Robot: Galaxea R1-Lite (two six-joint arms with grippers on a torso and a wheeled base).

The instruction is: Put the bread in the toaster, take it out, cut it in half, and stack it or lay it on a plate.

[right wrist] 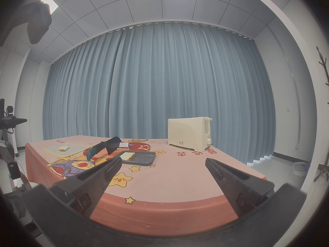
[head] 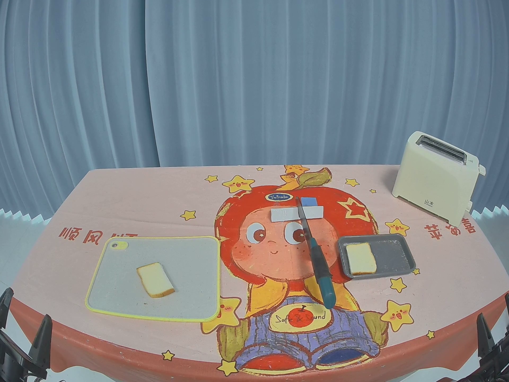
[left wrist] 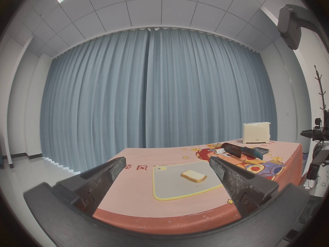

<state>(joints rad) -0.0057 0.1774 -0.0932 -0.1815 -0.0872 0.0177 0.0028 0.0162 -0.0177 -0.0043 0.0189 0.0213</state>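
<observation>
The left tool (left wrist: pixel 166 162) sits off the near left corner of the table (head: pixel 132 197), its two fingers spread wide apart with nothing between them. The right tool (right wrist: pixel 162 161) sits off the near right corner, its fingers likewise apart and empty.

On the near left of the table lies a grey cutting board (head: pixel 196 271) with a yellow rim. A slice of bread (head: pixel 155 279) lies flat on it, at about the board's middle.

To the right of the board, about mid-table, lies a knife (head: pixel 317 253). Its teal handle points toward the near edge and its dark blade points away. The blade's far end rests across a small white and blue block (head: pixel 289 213).

Just right of the knife's handle sits a grey tray (head: pixel 392 253). A second slice (head: pixel 361 258) lies flat in the tray's left half, and its right half is bare.

Farther back, near the far right corner of the table, a cream toaster (head: pixel 437 176) stands upright with its slots facing up. It is well apart from both slices.

A blue-grey curtain (head: pixel 254 70) hangs behind the table.
</observation>
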